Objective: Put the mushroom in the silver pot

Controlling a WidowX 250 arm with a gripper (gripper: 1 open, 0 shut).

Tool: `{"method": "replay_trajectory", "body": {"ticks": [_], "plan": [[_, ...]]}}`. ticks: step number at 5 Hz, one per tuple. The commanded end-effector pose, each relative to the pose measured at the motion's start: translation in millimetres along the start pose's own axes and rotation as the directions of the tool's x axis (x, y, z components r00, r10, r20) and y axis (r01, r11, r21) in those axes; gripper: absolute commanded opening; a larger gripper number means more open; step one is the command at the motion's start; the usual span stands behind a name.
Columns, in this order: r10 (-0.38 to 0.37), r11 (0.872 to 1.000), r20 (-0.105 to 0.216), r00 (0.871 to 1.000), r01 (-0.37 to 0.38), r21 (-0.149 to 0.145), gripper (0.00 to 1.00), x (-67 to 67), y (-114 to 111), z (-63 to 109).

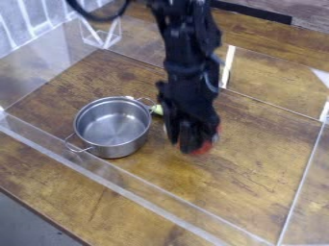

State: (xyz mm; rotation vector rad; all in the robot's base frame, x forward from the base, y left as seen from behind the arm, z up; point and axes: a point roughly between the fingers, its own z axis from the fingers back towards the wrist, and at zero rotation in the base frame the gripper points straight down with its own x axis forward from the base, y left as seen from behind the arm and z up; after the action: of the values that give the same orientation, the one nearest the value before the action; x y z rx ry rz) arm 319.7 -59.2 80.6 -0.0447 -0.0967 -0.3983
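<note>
Your pincer (pixel 195 142) is clenched on the mushroom (pixel 197 145), just right of the silver pot (pixel 113 127), gripping it from above so it can be carried to the pot.

My gripper (pixel 195 140) points down over wooden table (pixel 257 183), just right of silver pot (pixel 113 127). Frame motion-blurred. Between my fingertips, reddish mushroom (pixel 197 146) shows, fingers closed around it; whether it clears tabletop, cannot tell. Pot upright, interior bare, loop handle toward near-left edge. Yellow-green vegetable (pixel 157 109) peeks out behind my arm, beside pot. Clear acrylic walls (pixel 154 213) border table.
</note>
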Motion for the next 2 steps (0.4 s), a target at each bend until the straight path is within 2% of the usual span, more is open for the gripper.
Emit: {"method": "replay_trajectory", "body": {"ticks": [1,2], "plan": [[0.036,0.996,0.081,0.996,-0.042,0.076,0.00,6.5,20,54.0],[0.075,0.990,0.091,0.993,-0.085,0.110,0.00,-11.0,42,76.5]]}}
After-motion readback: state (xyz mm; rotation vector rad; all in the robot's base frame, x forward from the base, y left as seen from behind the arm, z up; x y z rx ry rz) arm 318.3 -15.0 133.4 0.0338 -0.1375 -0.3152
